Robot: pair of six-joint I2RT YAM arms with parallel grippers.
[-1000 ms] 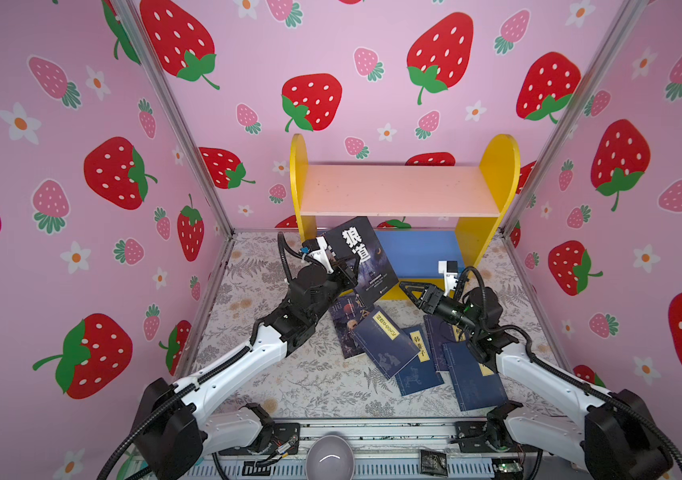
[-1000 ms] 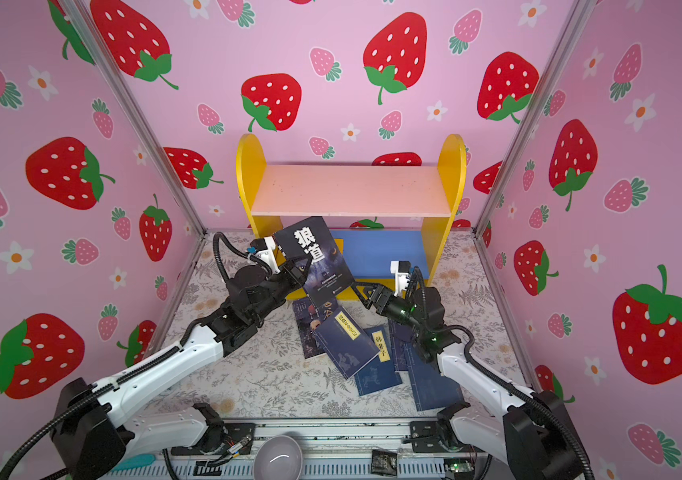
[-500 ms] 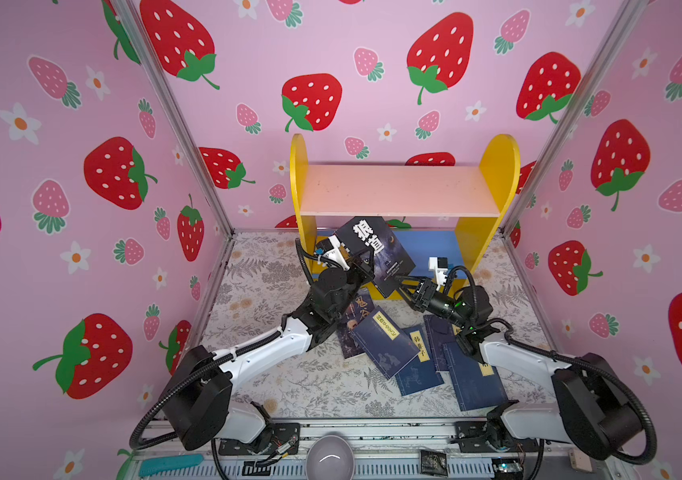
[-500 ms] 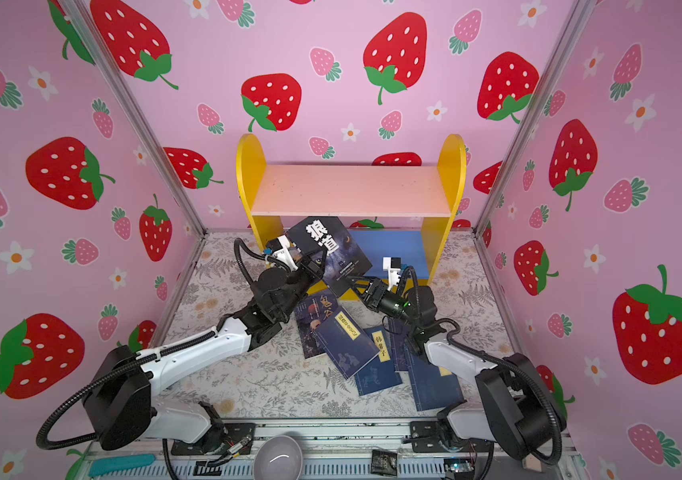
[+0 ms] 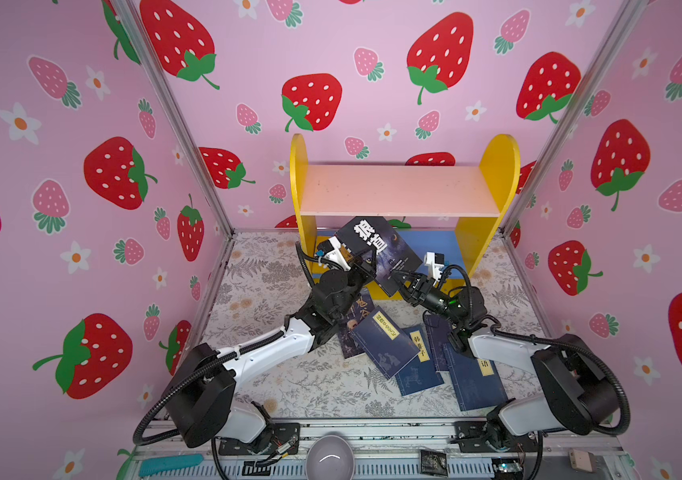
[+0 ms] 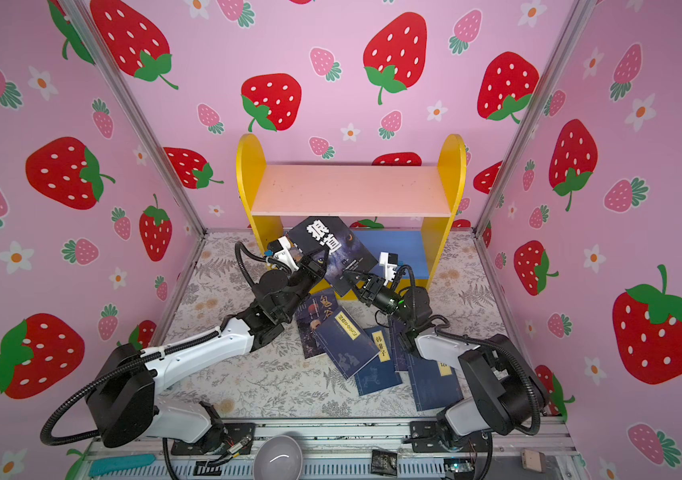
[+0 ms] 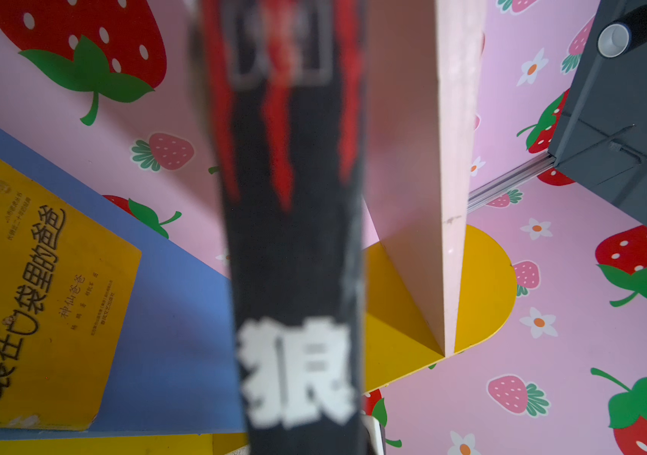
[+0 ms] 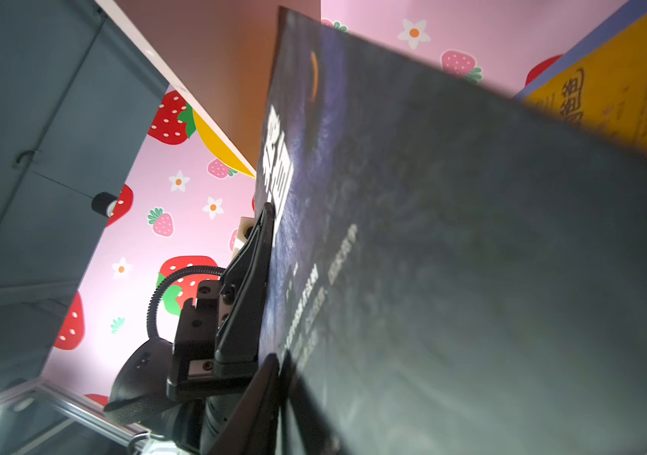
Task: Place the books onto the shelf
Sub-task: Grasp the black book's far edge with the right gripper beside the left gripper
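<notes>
The right gripper [image 5: 398,275], wide a second ago, has narrowed onto the lower corner of the black book [image 5: 381,245], which the left gripper [image 5: 363,261] clamps tilted before the shelf [image 5: 397,189], at its blue lower board [image 5: 435,245], so both arms can probably steer it in.

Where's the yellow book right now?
The yellow book lies on the shelf's blue lower board in the left wrist view, just beyond the raised black book.

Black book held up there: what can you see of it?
The black book is a paperback with big white characters and a dark blue cover picture. It hangs tilted before the shelf, its top near the pink board. The left tool clamps its edge; the right tool meets its lower corner.
</notes>
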